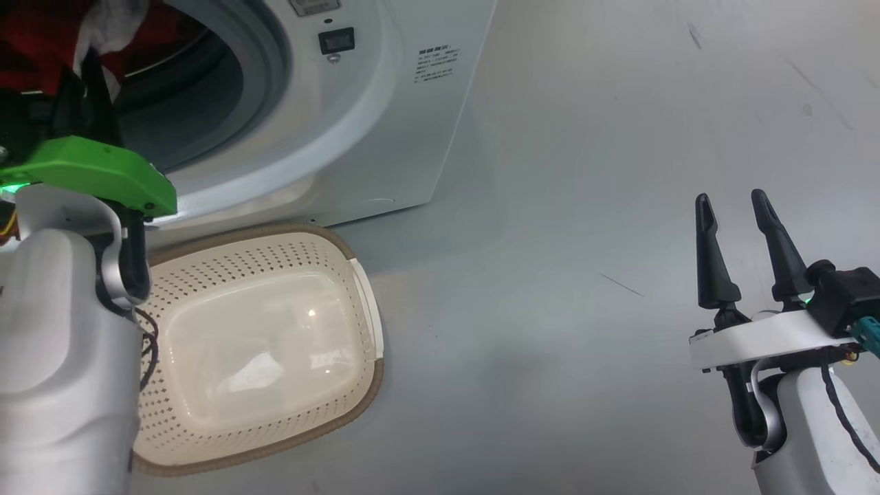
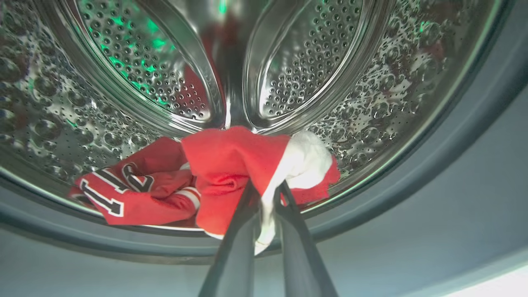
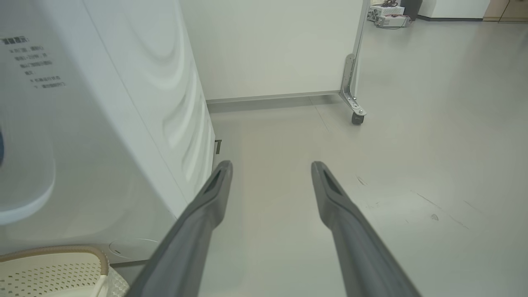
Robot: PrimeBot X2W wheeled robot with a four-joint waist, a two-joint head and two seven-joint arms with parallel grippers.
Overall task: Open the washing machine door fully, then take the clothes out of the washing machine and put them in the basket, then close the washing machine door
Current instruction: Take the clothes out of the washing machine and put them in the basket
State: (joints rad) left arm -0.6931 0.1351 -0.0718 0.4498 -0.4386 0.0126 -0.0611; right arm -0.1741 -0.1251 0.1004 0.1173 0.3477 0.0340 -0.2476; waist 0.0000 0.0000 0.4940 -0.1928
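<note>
The washing machine (image 1: 385, 124) stands open, its grey gasket around the steel drum (image 2: 305, 62). The washing machine door is out of view. Red clothes (image 2: 231, 165) with white trim lie at the drum's front lip; a piece with black-and-white lettering (image 2: 123, 194) lies to their left. My left gripper (image 2: 266, 192) is inside the opening, shut on a red and white fold of the clothes. In the head view the clothes (image 1: 34, 48) bunch above my left arm (image 1: 89, 172). The cream basket (image 1: 275, 244) sits empty on the floor below the opening. My right gripper (image 1: 730, 198) hangs open over bare floor.
The machine's white side (image 3: 103, 144) is left of my right gripper (image 3: 271, 165), with a corner of the basket (image 3: 49, 268) beneath it. A wheeled partition panel (image 3: 354, 107) stands behind the machine. Grey floor stretches to the right.
</note>
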